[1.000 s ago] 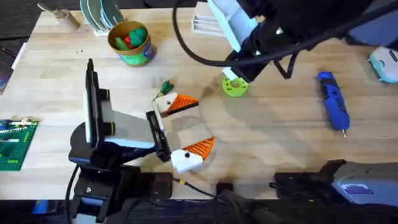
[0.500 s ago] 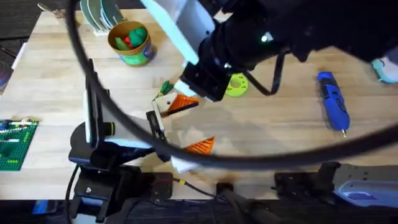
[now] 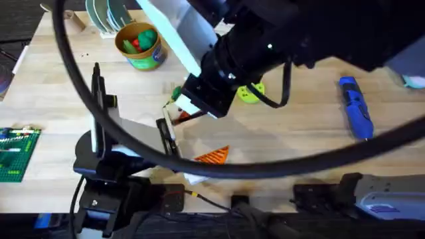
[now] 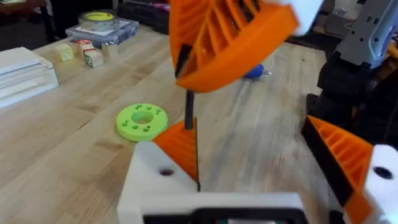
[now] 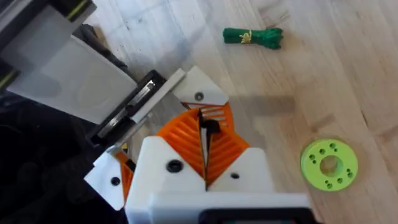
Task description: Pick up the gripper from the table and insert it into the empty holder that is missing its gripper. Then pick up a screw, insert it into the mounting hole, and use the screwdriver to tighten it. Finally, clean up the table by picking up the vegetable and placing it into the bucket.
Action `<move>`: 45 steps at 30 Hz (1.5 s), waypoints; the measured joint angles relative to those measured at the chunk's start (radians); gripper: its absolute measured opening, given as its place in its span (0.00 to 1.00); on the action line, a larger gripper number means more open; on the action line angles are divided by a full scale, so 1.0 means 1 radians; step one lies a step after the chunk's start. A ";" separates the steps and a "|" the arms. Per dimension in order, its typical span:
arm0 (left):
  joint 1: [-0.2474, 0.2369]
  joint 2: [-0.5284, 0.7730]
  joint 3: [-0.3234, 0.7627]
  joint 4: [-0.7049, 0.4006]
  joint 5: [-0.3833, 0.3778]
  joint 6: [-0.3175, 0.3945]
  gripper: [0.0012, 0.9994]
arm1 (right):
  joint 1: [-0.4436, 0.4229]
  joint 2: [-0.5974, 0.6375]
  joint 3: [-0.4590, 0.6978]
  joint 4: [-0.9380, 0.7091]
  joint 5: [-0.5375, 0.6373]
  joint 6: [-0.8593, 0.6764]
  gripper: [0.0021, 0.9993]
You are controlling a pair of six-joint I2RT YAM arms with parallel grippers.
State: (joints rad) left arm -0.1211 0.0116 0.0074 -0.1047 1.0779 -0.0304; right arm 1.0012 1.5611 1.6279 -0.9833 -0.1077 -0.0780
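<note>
Pad (image 4: 177,142) is sitting in holder (image 4: 152,177); right gripper (image 5: 205,134) pinching dark pin (image 4: 188,115); left gripper (image 4: 249,124) gaping empty; vegetable (image 5: 252,37) lying left of centre, unbinned.

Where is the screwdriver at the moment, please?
In the overhead view the screwdriver lies on the table's right side, apart from everything else, well to the right of the green disc with nothing gripping it.

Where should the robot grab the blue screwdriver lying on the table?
Best around the middle of the screwdriver, on its thick blue handle, coming straight down from above. It lies flat on the table with bare wood on both long sides, so the fingers can close across the handle's width. The thin dark tip at its near end is probably too slim to hold steadily.
</note>
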 joint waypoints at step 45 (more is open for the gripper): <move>0.000 0.000 0.000 -0.005 0.022 0.048 0.99 | 0.036 0.099 0.031 -0.034 0.041 -0.012 0.01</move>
State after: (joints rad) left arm -0.1207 0.0120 0.0074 -0.1093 1.0996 0.0171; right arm 1.0374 1.6604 1.6587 -1.0177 -0.0669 -0.0902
